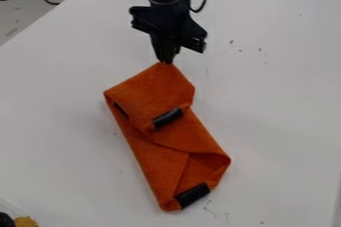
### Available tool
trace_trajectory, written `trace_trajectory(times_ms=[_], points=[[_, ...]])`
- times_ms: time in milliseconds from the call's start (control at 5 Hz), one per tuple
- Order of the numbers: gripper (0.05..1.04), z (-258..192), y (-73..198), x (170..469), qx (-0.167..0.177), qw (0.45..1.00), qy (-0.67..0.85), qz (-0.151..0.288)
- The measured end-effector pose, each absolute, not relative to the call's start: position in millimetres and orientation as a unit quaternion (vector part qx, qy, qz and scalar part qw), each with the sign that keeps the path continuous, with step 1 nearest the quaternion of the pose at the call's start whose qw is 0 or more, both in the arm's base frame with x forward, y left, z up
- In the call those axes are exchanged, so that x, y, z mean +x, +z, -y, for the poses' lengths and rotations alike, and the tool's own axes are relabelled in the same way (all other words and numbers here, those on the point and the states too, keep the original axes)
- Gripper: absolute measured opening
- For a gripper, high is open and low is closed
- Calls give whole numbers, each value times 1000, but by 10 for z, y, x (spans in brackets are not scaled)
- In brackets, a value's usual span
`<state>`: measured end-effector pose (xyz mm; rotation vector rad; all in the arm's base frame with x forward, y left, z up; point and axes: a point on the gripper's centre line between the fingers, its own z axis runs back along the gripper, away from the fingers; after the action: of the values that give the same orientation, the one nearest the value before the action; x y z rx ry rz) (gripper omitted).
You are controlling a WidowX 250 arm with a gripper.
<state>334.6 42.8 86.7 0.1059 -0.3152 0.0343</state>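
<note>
I have the pincer pointing down at the upper corner of the orange cloth. Pincer state: closed, with its tips together on that corner; I cannot tell how deep the bite is. The cloth lies on the white table, extending below the pincer and slightly to its right in the view. The portion nearest the pincer is folded over; a second fold curls up at the far end. Dark patches sit at the cloth's edges.

Handling, in my judgement: light, soft, limp, not fragile, low slip risk. Layers may separate under lift. Grip point: a corner or folded edge, taking every layer required.

Containers: none that I can make out; far below and left of the pincer, a dark object is near yellow material.
</note>
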Motion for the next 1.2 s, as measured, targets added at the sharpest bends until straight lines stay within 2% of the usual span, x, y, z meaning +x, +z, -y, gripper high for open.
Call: trace_trajectory(times_ms=[200, 400, 600, 800, 1200], points=[[224, -408, 790, 3340, 51, 987, 17, 148], [484, -172, 650, 3145, 49, 991, 18, 122], [798, -150, 659, 3074, 47, 992, 28, 117], [1009, -113, 623, 3046, 37, 992, 24, 114], [1003, -188, 431, 3018, 21, 995, 28, 91]])
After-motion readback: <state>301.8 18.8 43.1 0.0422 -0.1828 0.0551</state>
